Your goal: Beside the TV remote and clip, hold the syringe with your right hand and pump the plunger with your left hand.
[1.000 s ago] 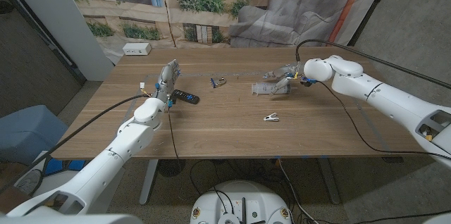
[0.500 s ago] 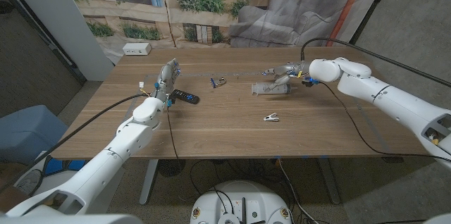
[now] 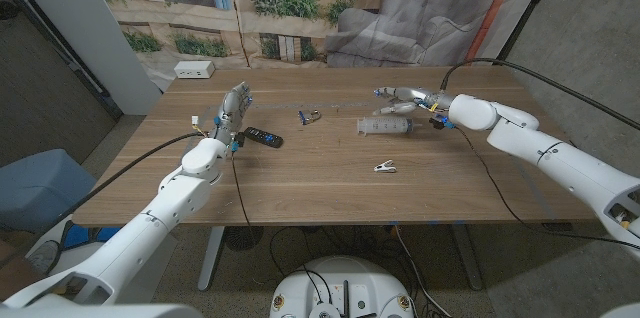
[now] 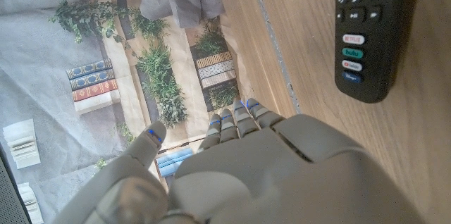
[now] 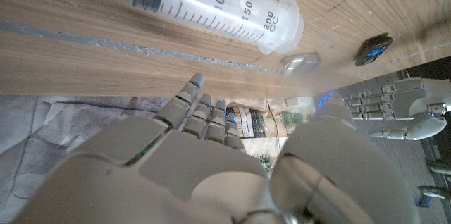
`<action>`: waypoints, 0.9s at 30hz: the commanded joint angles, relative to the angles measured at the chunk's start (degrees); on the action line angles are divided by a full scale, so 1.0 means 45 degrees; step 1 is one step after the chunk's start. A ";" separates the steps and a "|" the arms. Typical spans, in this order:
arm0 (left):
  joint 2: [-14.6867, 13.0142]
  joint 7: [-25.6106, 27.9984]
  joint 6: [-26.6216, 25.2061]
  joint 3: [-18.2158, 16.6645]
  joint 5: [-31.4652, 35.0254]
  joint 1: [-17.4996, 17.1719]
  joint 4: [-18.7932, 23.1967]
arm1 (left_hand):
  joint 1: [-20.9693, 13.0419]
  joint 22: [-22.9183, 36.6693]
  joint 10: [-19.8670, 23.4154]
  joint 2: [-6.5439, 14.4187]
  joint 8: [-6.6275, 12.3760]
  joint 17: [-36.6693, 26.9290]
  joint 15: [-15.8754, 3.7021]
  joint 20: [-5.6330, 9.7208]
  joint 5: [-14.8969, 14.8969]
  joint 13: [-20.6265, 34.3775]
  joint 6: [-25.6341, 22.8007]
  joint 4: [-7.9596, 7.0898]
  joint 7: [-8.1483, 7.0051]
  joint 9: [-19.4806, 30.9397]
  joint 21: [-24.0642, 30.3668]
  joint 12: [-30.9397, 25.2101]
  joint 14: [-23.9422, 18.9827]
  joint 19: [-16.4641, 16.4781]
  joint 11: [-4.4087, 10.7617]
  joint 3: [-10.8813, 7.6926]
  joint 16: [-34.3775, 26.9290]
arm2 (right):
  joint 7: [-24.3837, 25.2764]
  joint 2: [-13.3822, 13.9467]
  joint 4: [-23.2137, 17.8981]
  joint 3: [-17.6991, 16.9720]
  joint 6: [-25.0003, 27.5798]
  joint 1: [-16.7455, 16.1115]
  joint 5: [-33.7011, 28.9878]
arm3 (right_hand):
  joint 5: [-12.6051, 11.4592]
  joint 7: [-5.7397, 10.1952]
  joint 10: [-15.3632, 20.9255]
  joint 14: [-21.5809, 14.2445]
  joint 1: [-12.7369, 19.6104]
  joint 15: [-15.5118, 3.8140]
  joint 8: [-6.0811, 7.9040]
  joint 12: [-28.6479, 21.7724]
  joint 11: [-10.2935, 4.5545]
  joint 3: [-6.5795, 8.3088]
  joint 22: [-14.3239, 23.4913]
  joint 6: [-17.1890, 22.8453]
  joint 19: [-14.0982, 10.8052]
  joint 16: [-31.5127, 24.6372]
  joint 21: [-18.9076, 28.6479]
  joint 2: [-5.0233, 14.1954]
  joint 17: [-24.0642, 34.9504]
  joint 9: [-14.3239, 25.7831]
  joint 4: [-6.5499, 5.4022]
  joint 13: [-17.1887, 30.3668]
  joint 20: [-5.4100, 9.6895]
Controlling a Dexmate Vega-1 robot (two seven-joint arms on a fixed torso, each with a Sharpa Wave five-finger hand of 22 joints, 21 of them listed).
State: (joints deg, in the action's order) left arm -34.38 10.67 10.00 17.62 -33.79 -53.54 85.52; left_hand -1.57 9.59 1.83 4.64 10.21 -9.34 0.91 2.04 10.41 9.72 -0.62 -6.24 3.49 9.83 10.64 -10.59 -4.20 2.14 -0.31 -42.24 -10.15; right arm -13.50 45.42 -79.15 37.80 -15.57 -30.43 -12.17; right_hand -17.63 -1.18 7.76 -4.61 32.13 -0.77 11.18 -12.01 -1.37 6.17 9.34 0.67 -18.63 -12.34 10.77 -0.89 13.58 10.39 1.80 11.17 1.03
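Head view shows the clear plastic syringe (image 3: 386, 126) with printed black graduations lying flat on the long wooden table (image 3: 330, 183), its long axis running across the table, side to side before the robot. Its black plunger seal sits toward the robot's right end of the barrel; the open flanged end points toward the robot's left. The right hand (image 3: 404, 99) hovers just behind the syringe on the far side, fingers extended and apart, holding nothing and not touching the barrel. In the right wrist view the barrel (image 5: 215, 9) shows markings running from 50 up to 200 toward the flange, with the right hand's fingertips (image 5: 195, 83) near it but apart.

Well to the syringe's left, the black TV remote (image 3: 263, 137) with coloured buttons lies on the table at a slant. The left hand (image 3: 235, 110) stands just beyond the remote's far left end, fingers straight and raised, gripping nothing; the left wrist view shows it beside the remote (image 4: 369, 30) without contact.

Nearer the robot than the syringe lies a small white clip (image 3: 385, 167). Between syringe and remote lies a small blue-and-metal object (image 3: 310, 115).
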 commanded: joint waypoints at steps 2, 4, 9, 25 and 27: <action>-0.0133 -0.0532 0.0418 -0.0227 -0.0285 -0.0080 -0.0208 | 0.0069 0.0010 0.0016 0.0990 0.0049 -0.0036 -0.0030 0.0639 0.0074 0.0037 -0.0082 -0.0028 0.0069 0.0018 0.0026 -0.0038 0.0063 -0.0018 -0.0024 -0.0030 0.0040 | 0.1561 -0.0239 -0.0219 -0.1033 0.0380 -0.1197 0.1880 | 0.0156 -0.0068 -0.0376 0.0434 -0.0336 0.0063 -0.0115 0.0202 0.0002 -0.0120 0.0021 -0.0246 0.0414 0.0139 -0.0141 0.0116 -0.0038 -0.0019 -0.0166 -0.0005 0.0058; -0.0169 -0.0705 0.0490 -0.0256 -0.0352 -0.0055 -0.0300 | 0.0065 0.0010 0.0020 0.0990 0.0047 -0.0036 -0.0048 0.0641 0.0075 0.0036 -0.0081 -0.0025 0.0060 0.0018 0.0025 -0.0039 0.0069 -0.0020 -0.0019 -0.0033 0.0043 | 0.1832 -0.0257 -0.0428 -0.1176 0.0617 -0.1399 0.2062 | 0.0236 -0.0146 -0.0478 0.0566 -0.0570 -0.0025 -0.0144 0.0239 0.0013 -0.0178 0.0022 -0.0353 0.0715 0.0170 -0.0212 0.0187 -0.0053 -0.0023 -0.0268 -0.0021 0.0061; -0.0256 -0.1027 0.0563 -0.0310 -0.0499 0.0000 -0.0439 | 0.0051 0.0010 0.0074 0.0990 0.0040 -0.0033 -0.0059 0.0620 0.0077 0.0037 -0.0073 -0.0008 0.0059 0.0017 0.0049 -0.0058 0.0010 0.0041 -0.0022 -0.0040 0.0020 | 0.2249 -0.0403 -0.0807 -0.1521 0.1149 -0.1875 0.2843 | 0.0441 -0.0218 -0.0531 0.0658 -0.1096 0.0048 -0.0126 0.0249 -0.0005 -0.0315 0.0025 -0.0363 0.1521 0.0166 -0.0311 0.0322 -0.0095 -0.0030 -0.0494 -0.0052 0.0004; 0.0357 -0.1810 0.1495 -0.0105 -0.0618 0.0668 -0.1846 | 0.0031 0.0014 0.0033 0.0944 0.0026 -0.0029 -0.0049 0.0665 0.0074 0.0036 -0.0060 0.0041 0.0066 0.0015 0.0001 -0.0025 0.0046 -0.0067 -0.0038 -0.0039 0.0050 | 0.3135 -0.1076 -0.1324 -0.2398 0.1452 -0.3147 0.5425 | 0.0895 -0.0574 -0.0945 0.1394 -0.2362 0.0404 -0.0172 0.0343 0.0200 -0.0570 0.0038 -0.0580 0.2932 0.0292 -0.0218 0.0780 -0.0163 -0.0043 -0.1042 -0.0107 0.0042; 0.0381 -0.1850 0.1579 -0.0103 -0.0620 0.0682 -0.1918 | 0.0030 0.0014 0.0017 0.0939 0.0022 -0.0029 -0.0039 0.0667 0.0073 0.0035 -0.0052 0.0047 0.0061 0.0014 -0.0005 -0.0019 0.0076 -0.0088 -0.0058 -0.0038 0.0060 | 0.3403 -0.1221 -0.1262 -0.2439 0.1347 -0.3230 0.5507 | 0.0921 -0.0585 -0.0992 0.1488 -0.2479 0.0427 -0.0179 0.0346 0.0204 -0.0575 0.0039 -0.0624 0.3030 0.0300 -0.0220 0.0865 -0.0159 -0.0044 -0.1105 -0.0111 0.0053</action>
State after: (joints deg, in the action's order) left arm -33.83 4.42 14.73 16.73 -36.22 -51.83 80.00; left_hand -1.58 9.59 1.82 4.64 10.21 -9.35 0.70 2.04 10.41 9.72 -0.62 -6.24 3.49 9.83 10.64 -10.59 -3.99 2.14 -0.30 -42.24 -9.93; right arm -1.50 42.38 -84.75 28.99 -8.87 -41.90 6.36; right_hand -13.74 -3.51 3.77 1.26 22.01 1.01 10.71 -10.58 -0.62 3.57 9.35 -1.85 -5.57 -11.01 9.55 2.86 12.77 10.13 -2.71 10.65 1.19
